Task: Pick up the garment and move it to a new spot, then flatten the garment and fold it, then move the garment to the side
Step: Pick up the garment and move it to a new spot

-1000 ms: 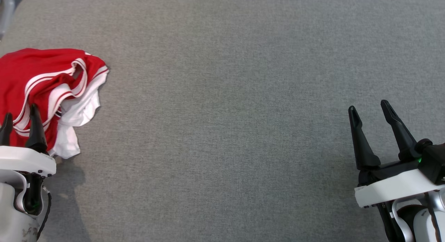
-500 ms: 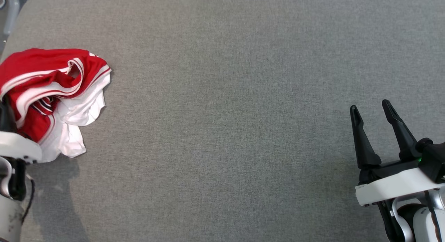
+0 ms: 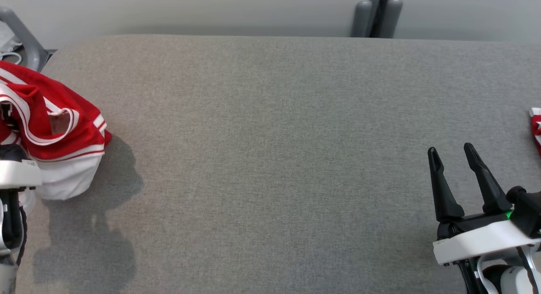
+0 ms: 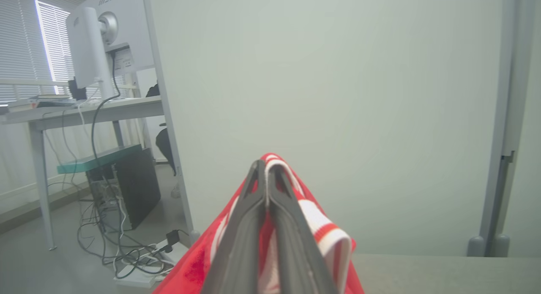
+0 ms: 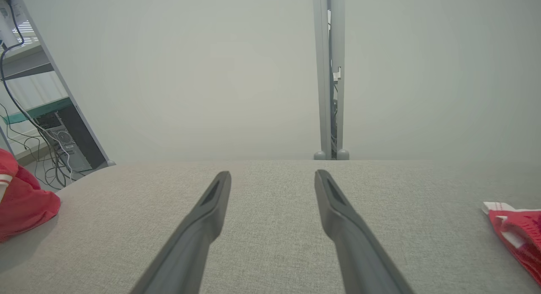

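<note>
The red-and-white jersey (image 3: 59,146) hangs bunched from the left gripper (image 4: 265,164) at the left end of the grey fabric-topped table (image 3: 270,116). Its white lower edge droops over a dark shadow; whether that edge touches the tabletop cannot be told. In the left wrist view the two dark fingers are pressed together with a fold of striped red cloth pinched between them. The right gripper (image 3: 450,150) sits low at the right side of the table, its jaws well apart and holding nothing. The jersey looks like thin sports knit, so it is probably light, limp and somewhat slick. It should sag and collapse wherever it is unsupported, and a single pinch leaves it crumpled rather than spread. The banded white trim and the hem look thicker than the body cloth, so they are likely the surest places to grip. Flattening it probably calls for each gripper to take one corner of the hem or one shoulder. On the back of the white monitor (image 4: 91,44) the letters "MSI" can be read. No writing on the jersey is legible. Another red cloth (image 3: 536,127) with white trim lies at the table's right edge, well apart.
</note>
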### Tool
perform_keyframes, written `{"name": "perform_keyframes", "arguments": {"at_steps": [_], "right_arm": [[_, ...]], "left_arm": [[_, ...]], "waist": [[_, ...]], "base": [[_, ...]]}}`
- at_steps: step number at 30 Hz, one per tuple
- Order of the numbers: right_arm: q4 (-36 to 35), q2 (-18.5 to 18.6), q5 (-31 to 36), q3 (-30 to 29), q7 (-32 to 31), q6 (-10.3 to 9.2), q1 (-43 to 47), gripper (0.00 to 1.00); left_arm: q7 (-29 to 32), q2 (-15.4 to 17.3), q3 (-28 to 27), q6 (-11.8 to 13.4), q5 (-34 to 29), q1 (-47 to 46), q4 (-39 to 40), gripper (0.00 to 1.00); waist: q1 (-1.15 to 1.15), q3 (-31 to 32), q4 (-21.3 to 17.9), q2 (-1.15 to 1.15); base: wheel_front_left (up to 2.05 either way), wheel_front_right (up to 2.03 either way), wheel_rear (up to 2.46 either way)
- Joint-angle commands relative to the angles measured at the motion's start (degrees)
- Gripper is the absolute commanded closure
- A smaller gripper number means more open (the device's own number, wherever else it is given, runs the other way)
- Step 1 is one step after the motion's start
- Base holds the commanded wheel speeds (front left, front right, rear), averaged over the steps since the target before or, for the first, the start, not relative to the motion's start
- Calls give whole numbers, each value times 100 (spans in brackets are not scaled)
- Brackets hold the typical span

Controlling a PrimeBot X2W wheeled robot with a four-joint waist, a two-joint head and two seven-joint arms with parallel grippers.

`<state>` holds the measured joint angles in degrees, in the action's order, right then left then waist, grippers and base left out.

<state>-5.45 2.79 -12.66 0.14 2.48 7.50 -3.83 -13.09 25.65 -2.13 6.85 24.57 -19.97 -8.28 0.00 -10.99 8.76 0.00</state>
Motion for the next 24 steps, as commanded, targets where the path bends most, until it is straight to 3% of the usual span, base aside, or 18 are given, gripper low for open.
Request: {"name": "perform_keyframes", "arguments": {"at_steps": [1, 6, 11, 16, 24], "right_arm": [[33, 22, -48, -20, 58, -2, 85, 0], [127, 23, -172, 15, 136, -2, 167, 0], [144, 24, -228, 62, 183, -2, 148, 0], [170, 22, -297, 140, 251, -2, 93, 0], [288, 21, -418, 263, 409, -2, -40, 0]], "left_arm": [[61, 0, -7, 95, -67, 146, 254, 100], [531, -53, 91, 416, -168, 755, 1580, 100], [920, -118, 349, 506, -256, 1100, 2364, 100], [1178, -267, 938, 285, -242, 1010, 2371, 100], [1287, -830, 2138, -296, -331, 365, 1324, 100]], "waist": [[0, 169, -169, 0], [0, 318, -486, 0], [0, 296, -976, 0], [0, 129, -1551, 0], [0, -273, -2417, 0]], "base": [[0, 0, 0], [0, 0, 0], [0, 0, 0], [0, 0, 0], [0, 0, 0]]}}
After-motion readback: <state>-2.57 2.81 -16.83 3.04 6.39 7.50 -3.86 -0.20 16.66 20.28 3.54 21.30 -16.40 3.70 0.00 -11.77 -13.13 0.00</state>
